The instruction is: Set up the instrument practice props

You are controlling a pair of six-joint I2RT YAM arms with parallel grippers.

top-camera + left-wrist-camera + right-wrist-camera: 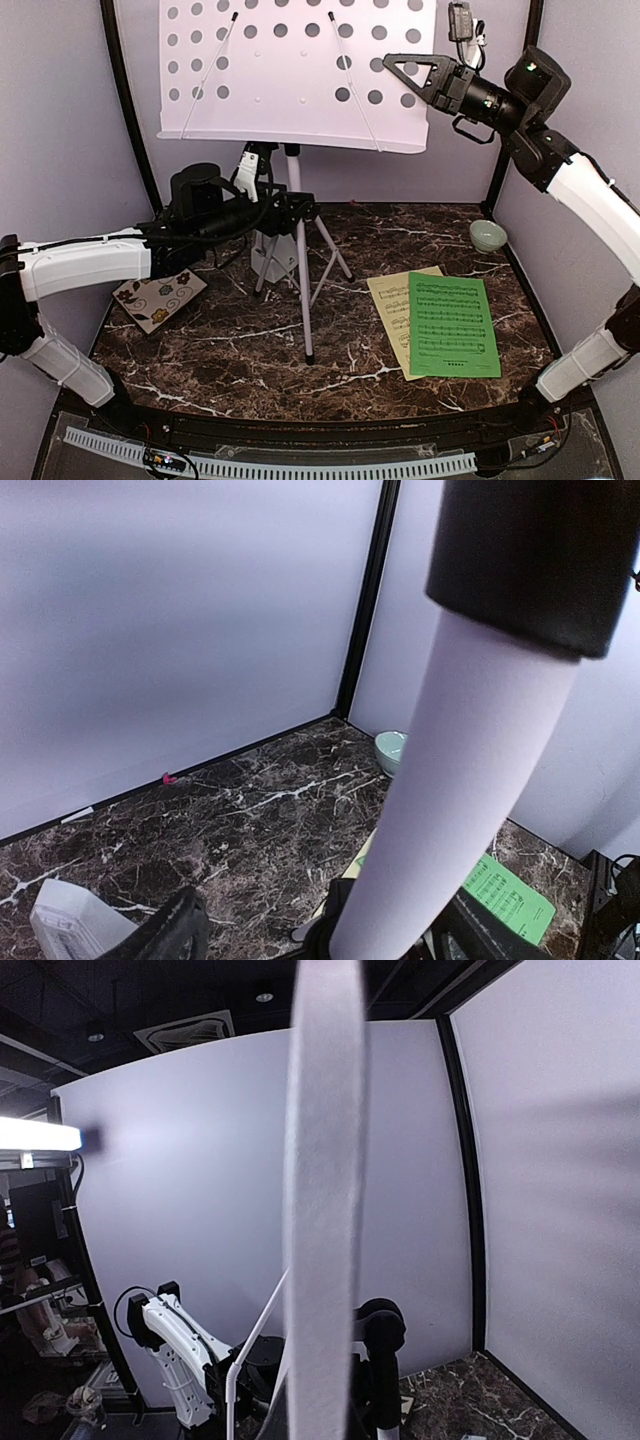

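The white music stand (300, 290) stands mid-table on its tripod, its perforated desk (295, 70) raised at the back. My left gripper (293, 212) straddles the stand's pole (450, 810); its jaws are open, with the left finger (180, 925) apart from the pole. My right gripper (408, 72) is shut on the desk's right edge, which shows edge-on in the right wrist view (325, 1210). The green sheet (453, 325) lies on the pale-yellow sheet (388, 300) at the front right. The light-grey metronome (270, 255) stands behind the tripod legs and also shows in the left wrist view (70, 920).
The floral tile (160, 295) lies at the left, under my left arm. The pale-green bowl (487, 235) sits at the back right corner and also shows in the left wrist view (392, 748). Purple walls with black corner posts close in three sides.
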